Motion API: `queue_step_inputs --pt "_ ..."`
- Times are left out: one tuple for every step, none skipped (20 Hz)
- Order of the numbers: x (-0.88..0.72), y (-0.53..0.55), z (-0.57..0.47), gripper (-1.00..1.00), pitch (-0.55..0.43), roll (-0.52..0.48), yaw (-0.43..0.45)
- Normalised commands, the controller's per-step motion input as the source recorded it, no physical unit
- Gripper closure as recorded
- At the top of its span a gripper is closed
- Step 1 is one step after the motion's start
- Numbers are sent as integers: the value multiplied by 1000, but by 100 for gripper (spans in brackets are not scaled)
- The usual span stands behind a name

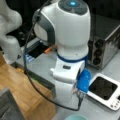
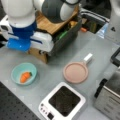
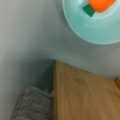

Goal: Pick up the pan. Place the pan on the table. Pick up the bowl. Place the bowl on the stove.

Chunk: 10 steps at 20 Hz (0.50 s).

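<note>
1. Left of the stove (image 2: 62,101) in a front view, the bowl (image 2: 23,73) sits on the grey surface (image 2: 100,50), well apart from the burner, with a toy carrot (image 2: 25,76) inside.
2. Up and left of the stove, the gripper (image 2: 41,42) hangs by the wooden block (image 2: 50,23), near the bowl but not touching it. The fingers are hidden, so released or clenched cannot be told. The wrist view catches part of the bowl with the carrot inside.
3. Centre, the stove's black top lies bare.
4. Just beyond the stove, the pan (image 2: 75,72) rests on the surface, so that placing looks done.
5. Judged so, picking up the bowl is the step in hand. It calls for a rim grasp clear of the carrot.
</note>
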Motion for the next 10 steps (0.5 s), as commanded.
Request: queue_step_inputs --pt "551 -285 43 -100 144 67 129" --pt "537 -275 47 -100 145 77 125" --pt "522 -269 53 -100 145 84 122" --pt "499 -255 64 -100 145 86 111" --pt "481 -246 61 -100 141 88 104" --pt "471 -244 47 -100 133 90 96" --pt "454 -245 16 -100 110 99 89" --pt "445 -244 -5 -100 106 102 82" --pt "432 -251 -37 -100 91 117 76" --pt "417 -264 -89 -100 71 136 66"
